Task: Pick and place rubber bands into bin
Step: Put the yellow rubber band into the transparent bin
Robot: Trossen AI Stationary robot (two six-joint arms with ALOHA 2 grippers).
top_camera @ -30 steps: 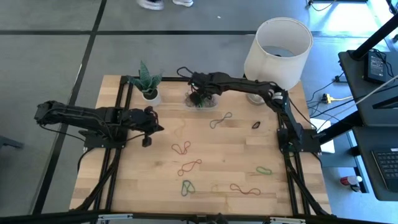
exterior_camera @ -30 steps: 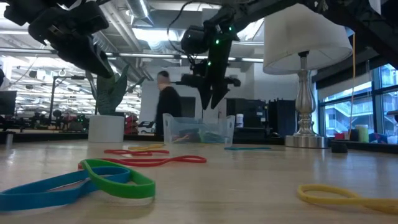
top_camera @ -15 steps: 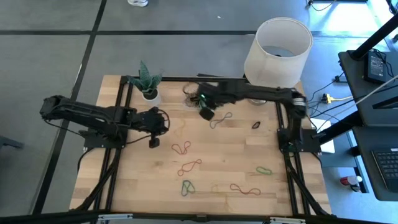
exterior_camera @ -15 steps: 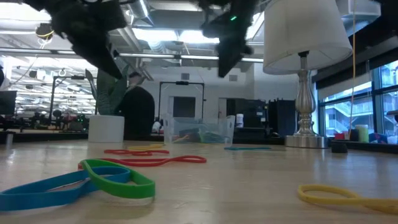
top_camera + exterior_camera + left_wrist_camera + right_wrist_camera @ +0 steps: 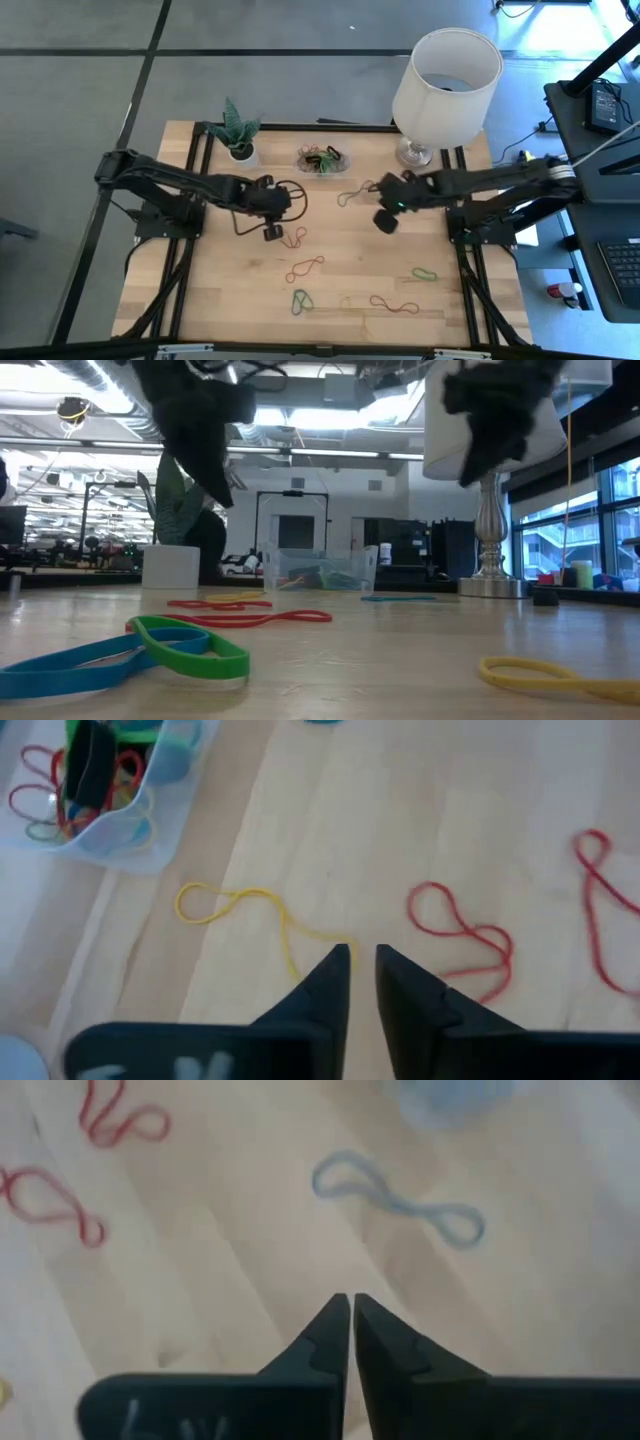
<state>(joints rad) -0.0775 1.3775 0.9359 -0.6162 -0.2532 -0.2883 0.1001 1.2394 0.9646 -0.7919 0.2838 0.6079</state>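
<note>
Rubber bands lie loose on the wooden table: a red figure-eight [image 5: 292,238], a longer red one [image 5: 305,268], a green-and-blue pair [image 5: 300,300], a green one [image 5: 425,272] and a grey-blue one [image 5: 355,192]. The clear bin [image 5: 322,160] at the far middle holds several bands. My left gripper [image 5: 272,232] hovers just left of the red figure-eight [image 5: 460,930], fingers [image 5: 360,955] a little apart and empty, near a yellow band [image 5: 250,915]. My right gripper [image 5: 385,222] hangs above bare wood, shut and empty [image 5: 350,1305], with the grey-blue band [image 5: 400,1195] ahead of it.
A lamp [image 5: 445,75] stands at the far right and a small white plant pot [image 5: 240,150] at the far left. More bands, yellow [image 5: 345,300] and red [image 5: 393,305], lie near the front edge. Black frame rails run along both table sides.
My right gripper has left its place above the bin and swung toward the table's right and near edges, out over the middle right. My left gripper has reached toward the table's right, arriving beside the red figure-eight. No band has moved.
</note>
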